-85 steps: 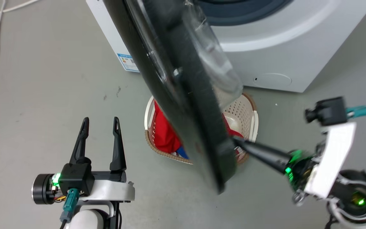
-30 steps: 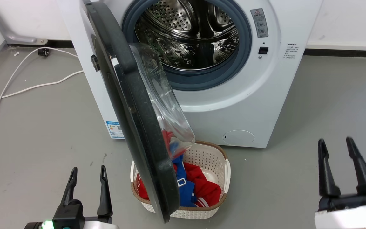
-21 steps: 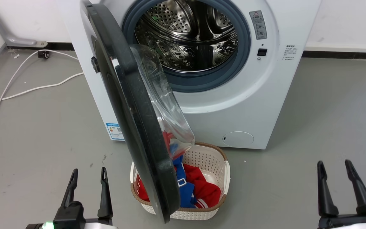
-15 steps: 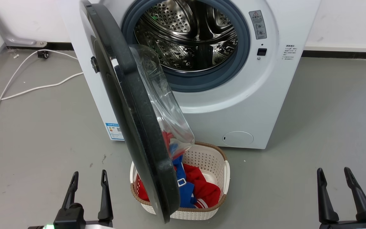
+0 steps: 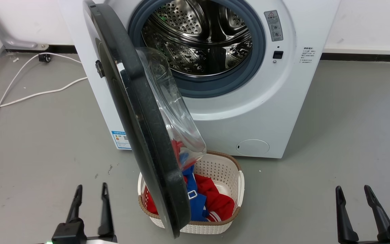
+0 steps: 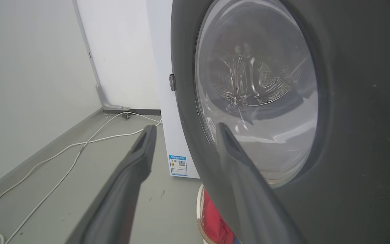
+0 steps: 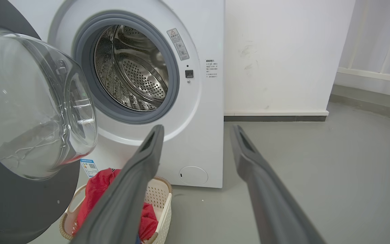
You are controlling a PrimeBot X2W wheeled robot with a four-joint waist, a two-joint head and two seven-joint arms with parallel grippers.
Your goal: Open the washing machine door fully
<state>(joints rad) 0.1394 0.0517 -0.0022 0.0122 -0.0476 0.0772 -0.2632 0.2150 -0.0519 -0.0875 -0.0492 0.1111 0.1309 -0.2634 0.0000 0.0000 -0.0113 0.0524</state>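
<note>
Starting at the left fingers: they stand apart with nothing between them, pointing up at the lower left of the head view, near the washing machine door but clear of it. The right fingers are likewise spread and empty, low on the other side and well apart from the door. Only the right fingers read as a rest pose, I judge because the door needs no holding. It hangs on its hinge at the side of the white machine body toward the robot's left, standing out so far that the head view sees it nearly edge-on.

Its lower rim hangs over the laundry basket, which sits on the floor just in front of the machine with red and blue clothes inside, placed, it seems, for loading. The steel drum and grey gasket are uncovered.

The opening looks done or close to it; whether the hinge allows more swing I cannot tell. Any further push would suit the right fingers, which face the door's inner side
</note>
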